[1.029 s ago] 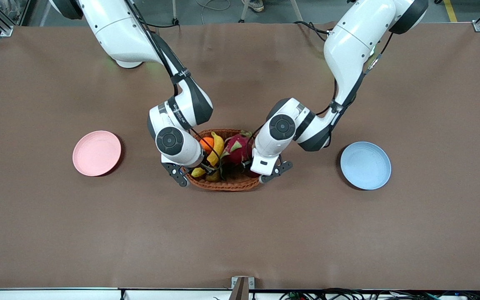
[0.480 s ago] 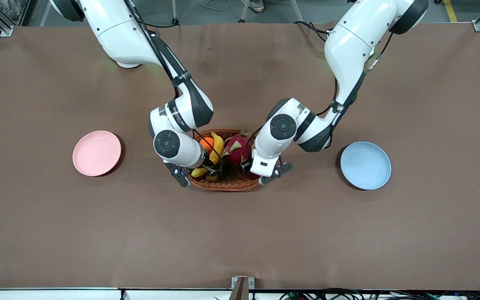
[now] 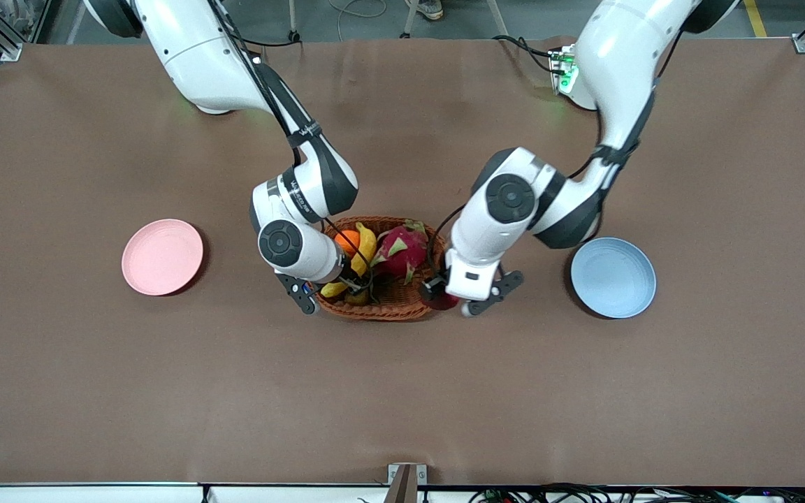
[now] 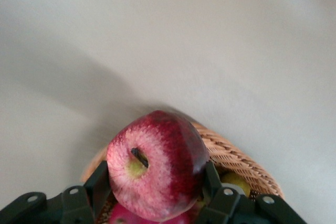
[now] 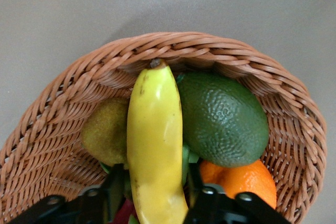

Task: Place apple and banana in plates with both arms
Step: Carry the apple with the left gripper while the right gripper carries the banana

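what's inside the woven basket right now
In the basket: the banana, between the right pincer's fingers, an avocado, an orange, a brownish kiwi-like fruit and a dragon fruit. Anything beneath them is covered.

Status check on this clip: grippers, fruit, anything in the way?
Left gripper shut on apple, over basket edge. Right gripper around banana in basket, grip unconfirmed. Both plates bare: pink plate, blue plate. Nothing blocking.
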